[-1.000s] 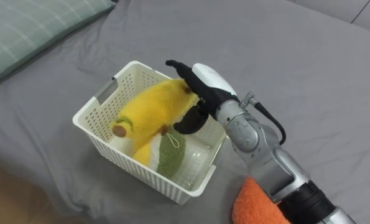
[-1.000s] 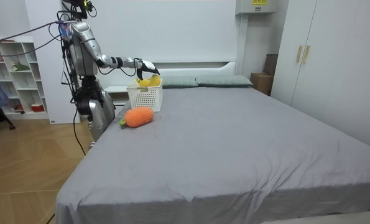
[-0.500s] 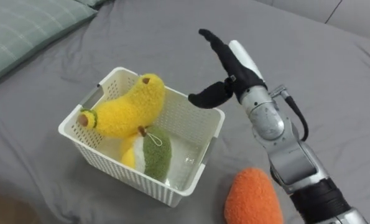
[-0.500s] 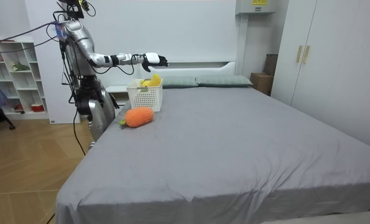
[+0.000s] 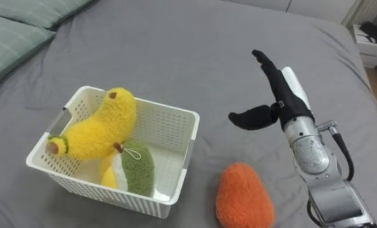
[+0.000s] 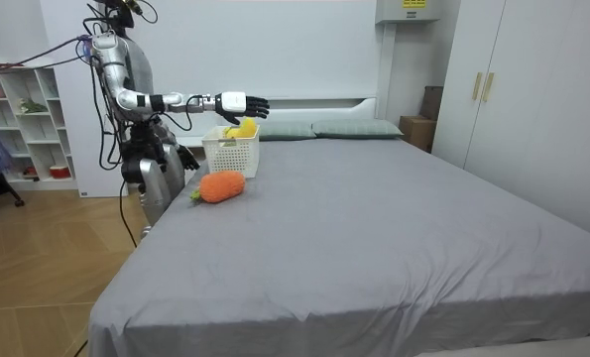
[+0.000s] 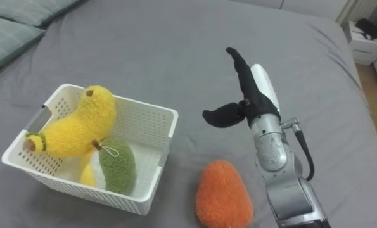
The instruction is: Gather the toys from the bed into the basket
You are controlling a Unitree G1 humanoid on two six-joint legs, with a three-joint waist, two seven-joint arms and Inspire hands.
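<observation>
Right hand (image 5: pixel 284 104) hangs wide open over the bed (image 5: pixel 175 44), holding nothing. Your orange toy (image 5: pixel 244 196) lies on the bed at about 7 o'clock from it, long axis roughly 12-to-6. The basket (image 5: pixel 150 103) sits out at 9 o'clock.

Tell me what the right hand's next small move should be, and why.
Probably lower the right hand toward the orange plush toy, fingers open. The hand hovers open and empty above the grey bed. The yellow toy and green toy already lie in the white basket; the orange one lies on the bed beside it.
</observation>
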